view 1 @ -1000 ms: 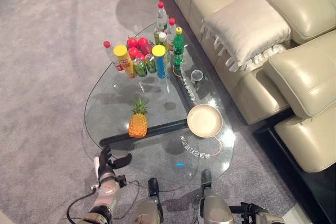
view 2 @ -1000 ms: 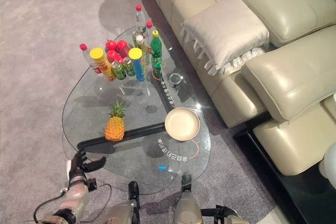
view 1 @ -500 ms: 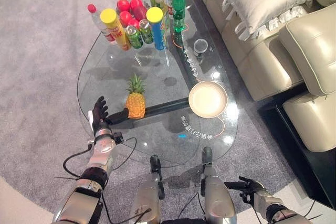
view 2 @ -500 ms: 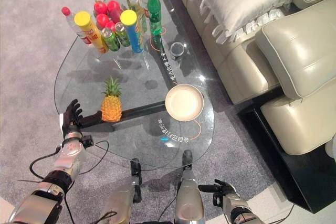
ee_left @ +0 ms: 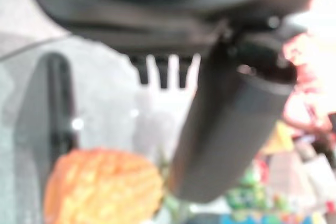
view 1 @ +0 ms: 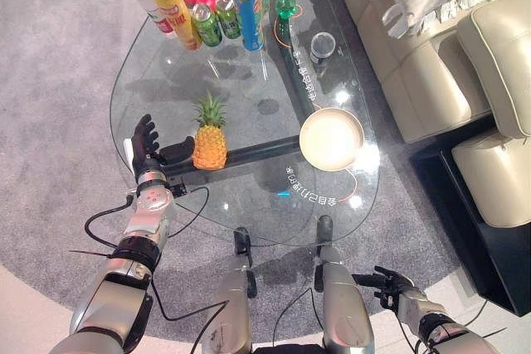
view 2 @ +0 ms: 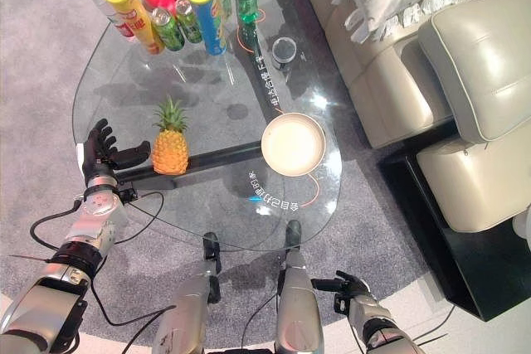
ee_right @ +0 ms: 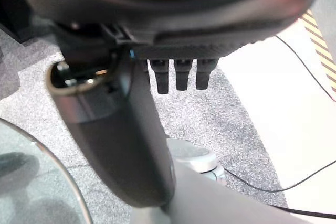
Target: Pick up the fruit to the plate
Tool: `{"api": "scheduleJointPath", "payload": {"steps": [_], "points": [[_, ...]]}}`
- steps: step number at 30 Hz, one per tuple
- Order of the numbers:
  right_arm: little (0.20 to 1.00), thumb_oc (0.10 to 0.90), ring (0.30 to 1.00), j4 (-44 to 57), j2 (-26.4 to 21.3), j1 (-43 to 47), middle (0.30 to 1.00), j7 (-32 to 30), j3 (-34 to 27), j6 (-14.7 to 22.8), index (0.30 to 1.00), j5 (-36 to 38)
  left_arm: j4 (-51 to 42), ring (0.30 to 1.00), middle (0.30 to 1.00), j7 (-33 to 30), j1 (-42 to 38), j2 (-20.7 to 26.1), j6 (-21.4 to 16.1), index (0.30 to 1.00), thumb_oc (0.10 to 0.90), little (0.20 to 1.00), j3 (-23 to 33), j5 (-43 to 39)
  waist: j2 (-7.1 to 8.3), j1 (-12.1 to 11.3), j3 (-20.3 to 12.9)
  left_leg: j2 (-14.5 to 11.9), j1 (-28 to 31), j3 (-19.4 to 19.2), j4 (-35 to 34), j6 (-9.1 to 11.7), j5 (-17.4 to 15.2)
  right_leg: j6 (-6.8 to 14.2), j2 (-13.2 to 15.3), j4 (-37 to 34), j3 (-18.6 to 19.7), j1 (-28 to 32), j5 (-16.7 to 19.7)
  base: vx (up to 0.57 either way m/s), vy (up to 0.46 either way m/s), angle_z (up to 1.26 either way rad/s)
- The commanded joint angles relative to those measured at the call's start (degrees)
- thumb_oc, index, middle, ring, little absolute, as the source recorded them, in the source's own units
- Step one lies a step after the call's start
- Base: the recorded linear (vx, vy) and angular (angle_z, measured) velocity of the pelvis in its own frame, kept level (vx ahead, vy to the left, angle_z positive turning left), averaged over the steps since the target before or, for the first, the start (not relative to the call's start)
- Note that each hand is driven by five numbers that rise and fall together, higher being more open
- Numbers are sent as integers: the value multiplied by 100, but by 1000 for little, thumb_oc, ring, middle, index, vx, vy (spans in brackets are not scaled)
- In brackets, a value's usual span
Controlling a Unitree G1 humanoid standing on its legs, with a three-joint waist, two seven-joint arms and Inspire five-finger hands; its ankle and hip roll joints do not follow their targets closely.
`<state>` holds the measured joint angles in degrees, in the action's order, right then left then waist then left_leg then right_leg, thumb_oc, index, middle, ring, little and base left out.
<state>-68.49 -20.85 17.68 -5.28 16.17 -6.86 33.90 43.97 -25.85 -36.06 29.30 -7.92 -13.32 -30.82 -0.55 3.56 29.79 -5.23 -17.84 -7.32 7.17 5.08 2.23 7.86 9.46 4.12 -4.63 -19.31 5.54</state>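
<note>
We see the pineapple [view 1: 209, 133] standing upright on the glass table [view 1: 166, 80], well apart from the empty plate [view 1: 331, 139]. Our left hand [view 1: 148, 145] is beside the fruit, fingers spread, thumb reaching toward it but not touching. Its wrist view adds a close look at the fruit past the thumb. Our right hand [view 1: 388, 281] hangs low off the table, fingers relaxed, holding nothing; its wrist view shows carpet [ee_right: 252, 156]

Clear glossy glass table [view 1: 166, 113], rough-skinned pineapple [view 1: 209, 145] — smooth cream plate [view 1: 331, 140], matt grey carpet [view 1: 58, 80], leather sofa [view 1: 431, 80].
</note>
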Motion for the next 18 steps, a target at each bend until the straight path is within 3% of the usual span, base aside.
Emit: {"api": "scheduleJointPath", "payload": {"steps": [1, 7, 18], "points": [[900, 800, 900, 111, -193, -174, 900, -165, 307, -70, 900, 73, -257, 900, 900, -231, -517, 608, -233, 900, 800, 900, 52, -32, 162, 94, 1, 572, -713, -357, 1081, -253, -590, -337, -467, 837, -273, -473, -637, 15, 17, 3], [900, 800, 900, 143, -208, -176, 900, -424, 250, 1, 900, 437, -190, 900, 900, -31, -605, 613, -162, 900, 800, 900, -36, -149, 189, 126, 1, 556, -913, -368, 1200, -259, -620, -321, -466, 988, -248, -720, -645, 0, 0, 0], [900, 800, 900, 268, -238, -14, 900, -488, 212, 126, 900, 327, -44, 900, 900, 370, -671, 451, 104, 900, 800, 900, -224, -542, 151, 204, 1, 561, -1286, -411, 1263, -261, -610, -290, -500, 1147, -153, -1197, -593, 6, 15, 0]]}}
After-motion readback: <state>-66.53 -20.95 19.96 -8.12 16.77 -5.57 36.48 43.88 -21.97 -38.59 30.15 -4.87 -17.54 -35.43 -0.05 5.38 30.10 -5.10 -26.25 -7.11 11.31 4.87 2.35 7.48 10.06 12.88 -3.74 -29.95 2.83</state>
